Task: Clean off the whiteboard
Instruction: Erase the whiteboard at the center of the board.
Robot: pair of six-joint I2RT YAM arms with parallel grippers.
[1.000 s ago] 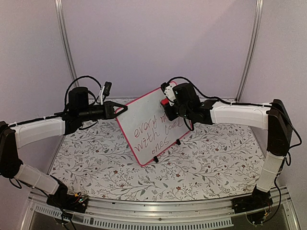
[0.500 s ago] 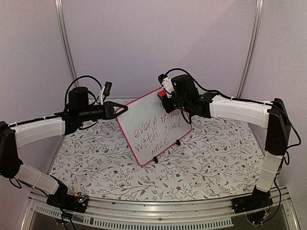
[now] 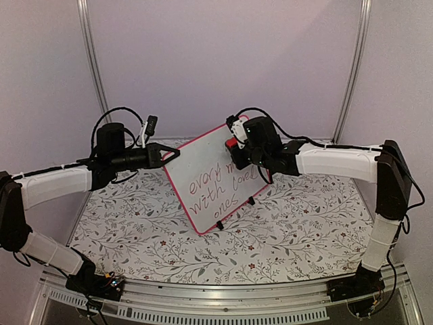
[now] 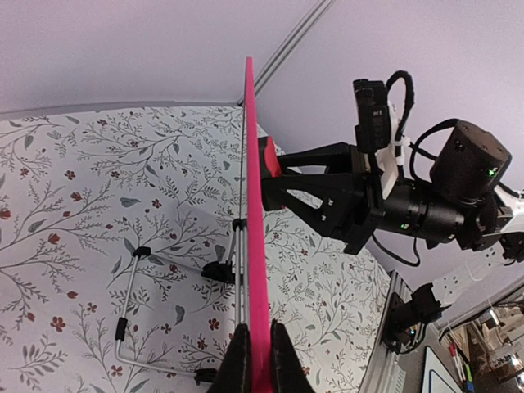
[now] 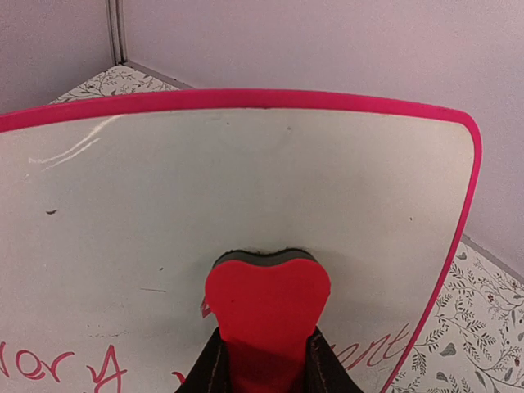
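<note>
The top view looks down from above and behind the near edge of the table (image 3: 291, 223) toward its far edge, taking in the whole board (image 3: 203, 177). The left wrist view sits close against the board, seeing it edge-on and looking toward the right edge. The right wrist view faces its front closely, and all three views share the eraser (image 4: 268, 157).

Robotics lab test cell, not a lived-in room. Plain pale walls (image 3: 216, 54) framed by aluminium uprights (image 3: 93, 61); table dressed in a floral-print cover (image 3: 291, 223); slotted metal rail (image 3: 223, 298) along the near edge carrying bolted arm bases (image 3: 101, 284); exposed black cabling (image 3: 120, 108); blurred bench clutter (image 4: 483, 344) beyond the table edge.
</note>
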